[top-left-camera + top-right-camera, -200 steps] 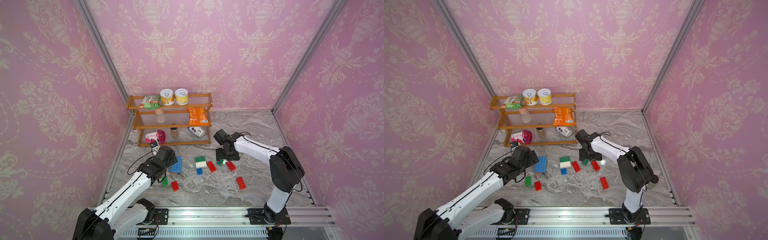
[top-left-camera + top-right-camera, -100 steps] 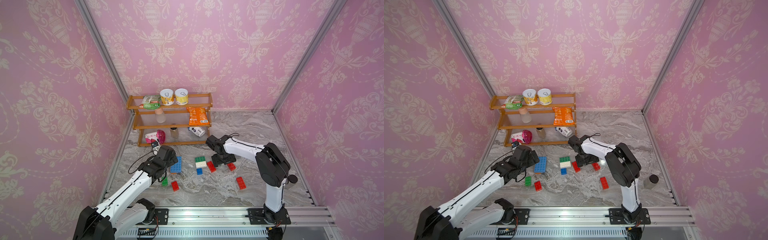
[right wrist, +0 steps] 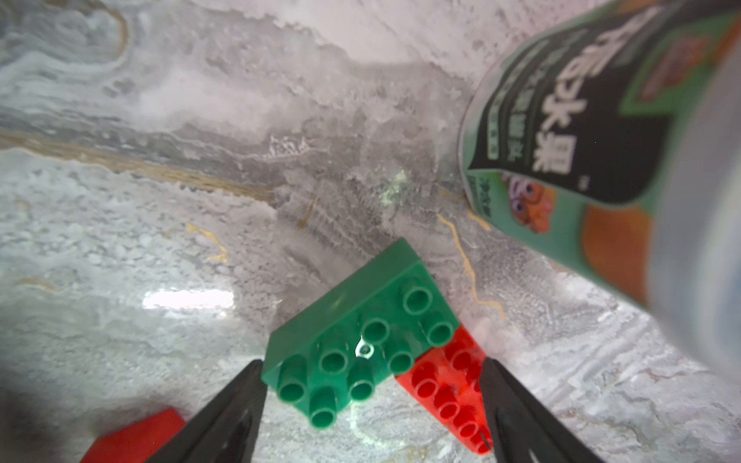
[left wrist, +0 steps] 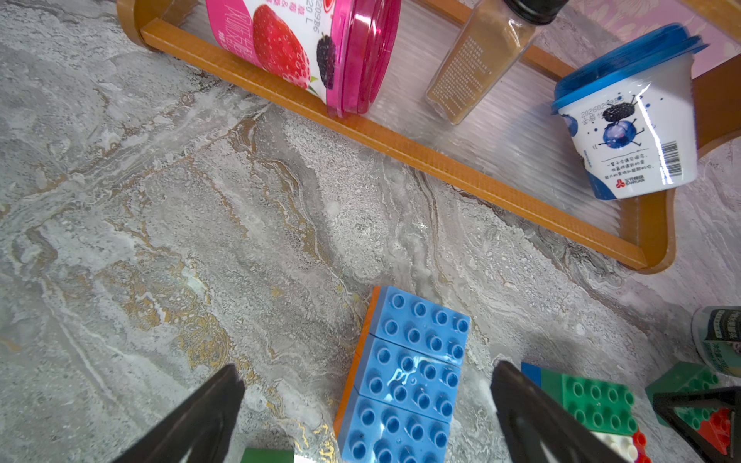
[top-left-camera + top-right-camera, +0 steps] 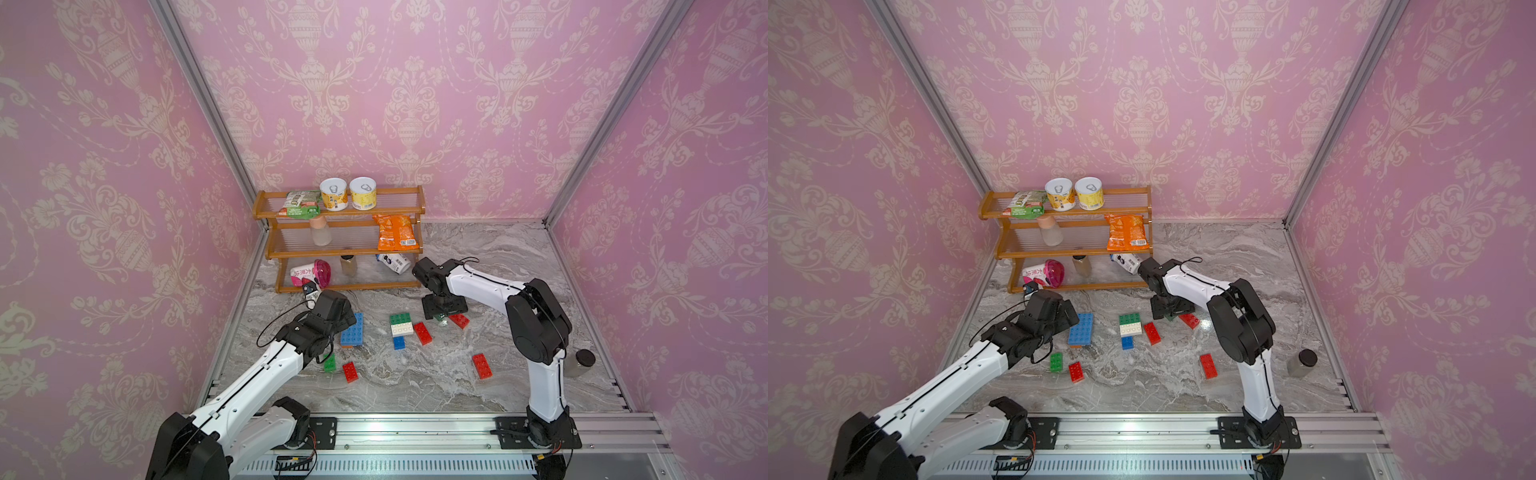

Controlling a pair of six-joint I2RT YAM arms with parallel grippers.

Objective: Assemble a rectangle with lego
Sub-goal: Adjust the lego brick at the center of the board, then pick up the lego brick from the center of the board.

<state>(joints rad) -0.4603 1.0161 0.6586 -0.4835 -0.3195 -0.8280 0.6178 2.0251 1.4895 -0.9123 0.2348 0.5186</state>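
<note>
A green lego brick (image 3: 361,340) lies just out from the wooden shelf (image 5: 345,286), one end seemingly resting on a red brick (image 3: 445,385). The right gripper (image 3: 373,364) straddles it, jaws apart, not yet gripping. For a clean grasp it should centre on the green brick alone, clear of the red. Also near the shelf, the left gripper (image 4: 365,366) hovers wide open over a blue slab (image 4: 413,368).

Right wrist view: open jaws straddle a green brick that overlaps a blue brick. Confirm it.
Not quite: the right wrist view shows the green brick overlapping a red brick, not blue. The right gripper does stand open around the green one.
</note>
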